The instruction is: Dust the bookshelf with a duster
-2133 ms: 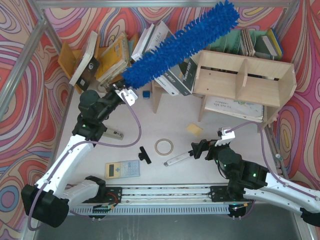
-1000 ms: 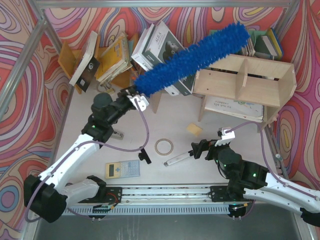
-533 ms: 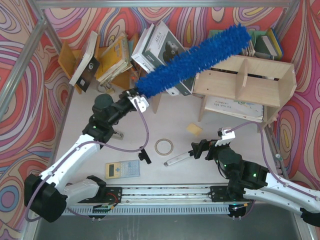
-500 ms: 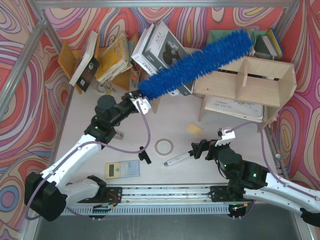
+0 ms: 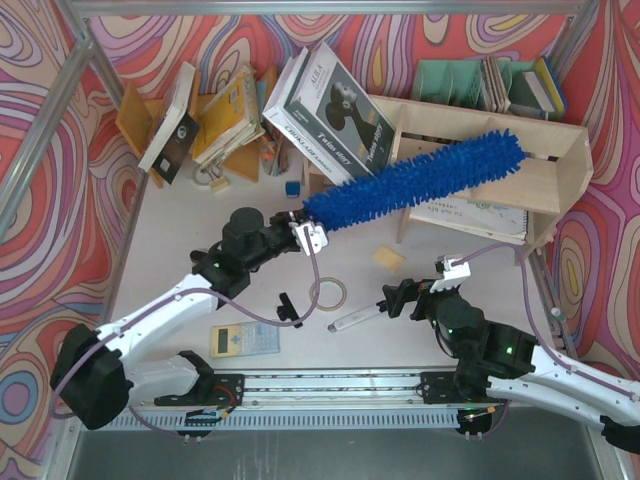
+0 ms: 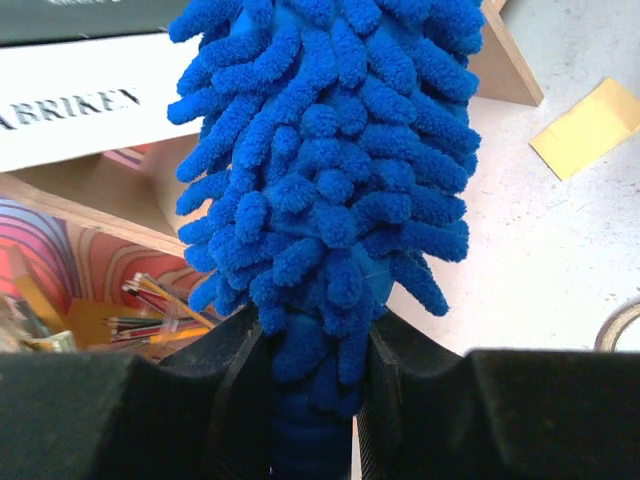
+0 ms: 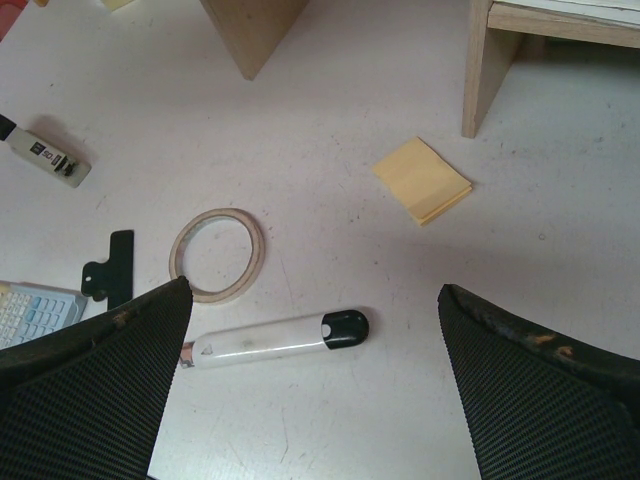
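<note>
At the upper left of the left wrist view, a white box (image 6: pixel 60 110) reads "ABRIKEN", its first letters cut off. The left gripper (image 5: pixel 303 228), its arm reaching low toward centre, clamps the duster (image 5: pixel 415 180) by its handle. The fluffy head slants across the bookshelf (image 5: pixel 450 112) at upper right. At lower right, the right gripper (image 5: pixel 392 298) hangs with jaws wide over a marker pen (image 7: pixel 270 338).

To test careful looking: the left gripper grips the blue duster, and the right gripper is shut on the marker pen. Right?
No. The right wrist view shows the right gripper open, the marker pen lying free below it. The left gripper does grip the duster.
</note>
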`<state>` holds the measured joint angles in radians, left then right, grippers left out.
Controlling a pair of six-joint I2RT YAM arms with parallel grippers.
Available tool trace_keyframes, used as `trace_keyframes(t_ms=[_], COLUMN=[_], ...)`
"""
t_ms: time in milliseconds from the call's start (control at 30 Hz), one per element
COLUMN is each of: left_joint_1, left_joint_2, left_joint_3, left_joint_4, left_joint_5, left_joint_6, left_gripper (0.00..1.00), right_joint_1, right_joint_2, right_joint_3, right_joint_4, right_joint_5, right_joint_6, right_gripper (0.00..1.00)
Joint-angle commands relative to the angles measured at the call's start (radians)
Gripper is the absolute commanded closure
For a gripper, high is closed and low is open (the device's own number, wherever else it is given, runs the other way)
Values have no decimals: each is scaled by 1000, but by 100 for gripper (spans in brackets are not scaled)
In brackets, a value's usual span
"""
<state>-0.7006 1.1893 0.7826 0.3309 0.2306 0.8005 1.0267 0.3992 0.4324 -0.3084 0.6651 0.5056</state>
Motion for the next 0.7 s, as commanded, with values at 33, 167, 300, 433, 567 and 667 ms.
trace_keyframes(t_ms=[33,167,300,433,567,667], left_joint_1=[-7,18,126,262,373,454], left_joint_2=[-148,-221,-238,-205,-147,-94], left_joint_3=[112,255,362,437,512,567], left_joint_4=[-77,-265,-341,-335,-312,-275], left_joint_5=[10,43,122,205,264,302], left_joint_6=[58,156,167,131,98,53], left_gripper=[100,100,100,100,100,100], right_joint_1=[-1,-1,-1,-1,0,-1], right_joint_2=[-10,-10,-10,-10,-10,-5], right_joint_3=[8,6,7,8,8,8], right_joint_4=[-5,0,0,-4,-6,-5], right_joint_5=[21,20,19,19,18,19], right_joint_6=[9,8,8,11,12,13], right_gripper=[2,2,2,2,2,2])
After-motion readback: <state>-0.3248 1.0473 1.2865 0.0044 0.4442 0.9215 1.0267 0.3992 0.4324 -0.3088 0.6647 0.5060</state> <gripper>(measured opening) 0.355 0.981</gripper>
